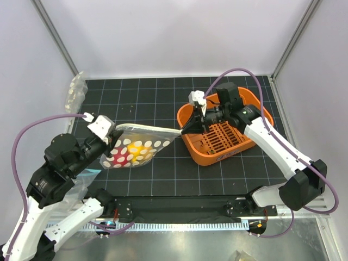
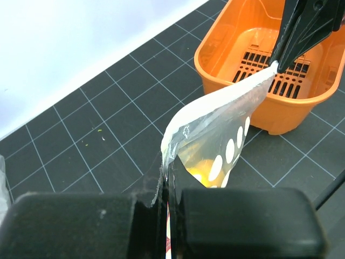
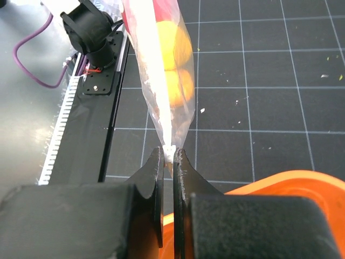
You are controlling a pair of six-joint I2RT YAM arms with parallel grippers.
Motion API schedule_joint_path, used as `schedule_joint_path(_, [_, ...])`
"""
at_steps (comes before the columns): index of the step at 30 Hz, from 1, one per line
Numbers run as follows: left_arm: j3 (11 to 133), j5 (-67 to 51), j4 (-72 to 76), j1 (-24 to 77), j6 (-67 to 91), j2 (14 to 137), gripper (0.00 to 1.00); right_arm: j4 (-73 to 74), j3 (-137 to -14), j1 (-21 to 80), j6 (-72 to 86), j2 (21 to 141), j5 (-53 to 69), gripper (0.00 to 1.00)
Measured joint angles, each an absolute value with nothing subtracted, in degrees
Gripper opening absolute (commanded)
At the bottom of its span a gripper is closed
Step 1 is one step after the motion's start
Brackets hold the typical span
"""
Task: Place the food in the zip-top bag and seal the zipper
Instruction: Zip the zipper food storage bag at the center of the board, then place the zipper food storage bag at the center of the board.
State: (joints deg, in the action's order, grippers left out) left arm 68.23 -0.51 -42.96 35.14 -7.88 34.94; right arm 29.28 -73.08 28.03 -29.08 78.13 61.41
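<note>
**Dotted bag stretched between my two hands**

My left hand point(image 1: 113, 132) is closed tight on one end of the zipper point(image 1: 149, 128). My right hand point(image 1: 185, 129) pinches the other end, and its fingers point(image 3: 155, 172) are almost together on the thin white strip. The zip-top bag point(image 1: 138, 148) hangs between them, clear plastic with white round dots, its top edge pulled into a straight line. The food point(image 1: 136, 148) sits at the bottom of the bag: yellow-orange fruits and one red fruit. My right hand is at the left rim of the orange basket point(image 1: 255, 103). Under everything is the black grid table point(image 1: 152, 98).
</note>
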Motion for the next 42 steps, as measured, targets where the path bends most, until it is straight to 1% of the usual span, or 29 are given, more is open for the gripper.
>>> schedule_joint_path(4, [67.07, 0.23, -41.85, 35.11, -7.18, 35.09, 0.0, 29.1, -73.97, 27.75, -25.87, 78.41, 60.01, 0.01])
schedule_joint_path(9, [63.53, 5.15, -37.69, 35.09, -3.42, 36.6, 0.0, 28.64, -77.76, 27.92, -19.92, 80.34, 57.39, 0.01])
schedule_joint_path(11, [62.15, 6.98, -35.9, 35.05, -2.5, 38.61, 0.0, 29.08, -78.59, 29.39, -19.2, 80.49, 55.59, 0.01])
schedule_joint_path(15, [58.57, 9.47, -30.11, 35.05, -1.34, 43.68, 0.0, 31.42, -78.65, 35.57, -18.57, 79.7, 52.07, 0.01])
schedule_joint_path(17, [56.49, 9.65, -26.09, 35.03, -0.54, 46.39, 0.0, 32.25, -77.76, 37.65, -17.72, 78.24, 51.2, 0.01])
schedule_joint_path(20, [54.35, 9.45, -20.93, 34.96, -0.14, 50.89, 0.0, 33.58, -76.16, 38.02, -16.58, 74.65, 49.47, 0.01])
schedule_joint_path(26, [54.11, 7.31, -10.15, 34.72, -0.12, 61.71, 0.0, 35.33, -73.21, 37.76, -15.57, 66.96, 46.35, 0.01])
schedule_joint_path(28, [54.63, 5.04, -7.07, 34.63, 0.08, 65.65, 0.0, 35.16, -70.78, 37.76, -14.68, 65.08, 44.36, 0.07])
schedule_joint_path(29, [55.4, 3.73, -5.72, 34.65, 0.1, 68.14, 0.04, 34.83, -69.78, 37.76, -14.11, 64.2, 43.44, 0.19])
schedule_joint_path(30, [56.07, 3.14, -5.15, 34.63, 0.12, 69.67, 0.11, 34.57, -68.75, 37.76, -13.45, 63.79, 42.48, 0.28])
schedule_joint_path(31, [57.12, 2.5, -4.38, 34.63, 0.08, 71.66, 0.21, 33.8, -67.18, 37.74, -12.1, 63.37, 41.12, 0.38])
schedule_joint_path(32, [57.95, 2.24, -3.73, 34.59, 0.34, 73.17, 0.3, 33.19, -65.69, 37.67, -10.92, 63.2, 39.83, 0.53])
schedule_joint_path(33, [59.0, 1.83, -3.18, 34.48, 0.54, 74.83, 0.5, 32.53, -64.29, 37.56, -9.58, 63.11, 38.41, 0.61])
schedule_joint_path(34, [59.92, 1.8, -2.81, 34.46, 0.69, 76.16, 0.57, 31.99, -63.37, 37.32, -9.04, 63.13, 37.5, 0.67])
schedule_joint_path(35, [60.73, 1.8, -2.76, 34.37, 0.82, 77.1, 0.64, 30.96, -62.26, 36.91, -7.97, 63.16, 36.51, 0.84])
schedule_joint_path(36, [61.32, 1.8, -2.59, 34.37, 0.97, 77.62, 0.76, 30.02, -61.43, 36.32, -6.61, 63.13, 35.57, 0.91])
schedule_joint_path(38, [62.19, 2.02, -2.35, 34.35, 1.17, 77.76, 0.82, 28.03, -60.66, 34.57, -4.4, 63.18, 33.41, 0.98])
schedule_joint_path(39, [62.65, 2.31, -2.35, 34.35, 1.3, 77.67, 0.87, 26.7, -60.62, 33.71, -2.96, 63.22, 31.9, 1.0])
schedule_joint_path(40, [63.18, 2.94, -2.28, 34.37, 1.26, 77.54, 0.91, 25.04, -60.64, 33.04, -1.15, 63.22, 29.5, 0.99])
schedule_joint_path(41, [63.75, 4.01, -2.35, 34.37, 1.32, 77.34, 0.97, 23.42, -60.75, 32.53, 0.75, 63.26, 26.94, 1.0])
schedule_joint_path(42, [64.31, 5.32, -2.39, 34.37, 1.52, 77.06, 0.99, 22.0, -60.95, 32.16, 3.01, 63.35, 23.2, 1.0])
